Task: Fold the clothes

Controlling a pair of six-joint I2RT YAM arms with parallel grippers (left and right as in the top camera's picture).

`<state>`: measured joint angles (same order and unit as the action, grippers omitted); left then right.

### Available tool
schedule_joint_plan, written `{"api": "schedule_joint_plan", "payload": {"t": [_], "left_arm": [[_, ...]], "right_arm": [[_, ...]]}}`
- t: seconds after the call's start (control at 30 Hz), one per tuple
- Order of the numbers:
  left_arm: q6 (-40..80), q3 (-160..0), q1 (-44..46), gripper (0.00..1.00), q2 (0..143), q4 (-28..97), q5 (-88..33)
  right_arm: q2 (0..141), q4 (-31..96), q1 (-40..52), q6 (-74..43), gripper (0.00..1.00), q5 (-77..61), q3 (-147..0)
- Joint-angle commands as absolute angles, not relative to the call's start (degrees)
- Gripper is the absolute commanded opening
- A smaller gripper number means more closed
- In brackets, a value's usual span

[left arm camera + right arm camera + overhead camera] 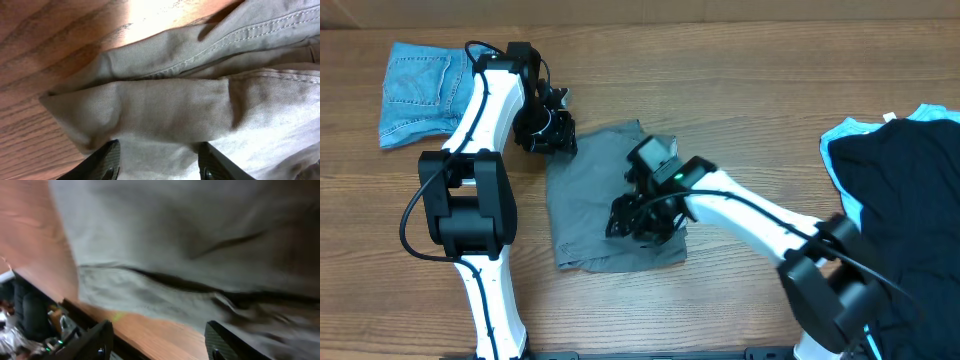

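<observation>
Grey-khaki shorts (pixel 590 195) lie folded at the table's middle. My left gripper (pixel 548 132) is at their top left corner; in the left wrist view its fingers (pixel 159 162) are apart with the cloth (pixel 165 110) and its stitched hem just ahead. My right gripper (pixel 638 220) is over the shorts' right half, near the lower right corner. In the right wrist view its fingers (pixel 159 342) are wide apart above the grey cloth (pixel 190 240) and bare wood. Neither holds cloth.
Folded blue denim (pixel 418 88) lies at the far left. A pile of black and light-blue clothes (pixel 905 190) covers the right side. Bare wood table (pixel 740 90) lies between them and at the front.
</observation>
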<state>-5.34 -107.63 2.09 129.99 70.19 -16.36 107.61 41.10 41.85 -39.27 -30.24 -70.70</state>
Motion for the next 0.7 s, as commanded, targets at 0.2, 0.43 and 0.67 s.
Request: {"api": "schedule_joint_plan", "payload": {"t": [0.2, 0.43, 0.67], "left_arm": [[-6.0, -108.5, 2.0, 0.54, 129.4, 70.0, -17.6], [-6.0, -108.5, 1.8, 0.55, 129.4, 70.2, -17.6], [-6.0, -108.5, 1.9, 0.55, 129.4, 70.4, -17.6]], "right_arm": [[111.0, 40.1, 42.2, -50.5, 0.48, -24.0, -70.1], [114.3, 32.9, 42.2, -56.9, 0.47, -25.4, -64.8], [115.4, 35.8, 39.4, -53.5, 0.04, -27.0, -64.5]]}}
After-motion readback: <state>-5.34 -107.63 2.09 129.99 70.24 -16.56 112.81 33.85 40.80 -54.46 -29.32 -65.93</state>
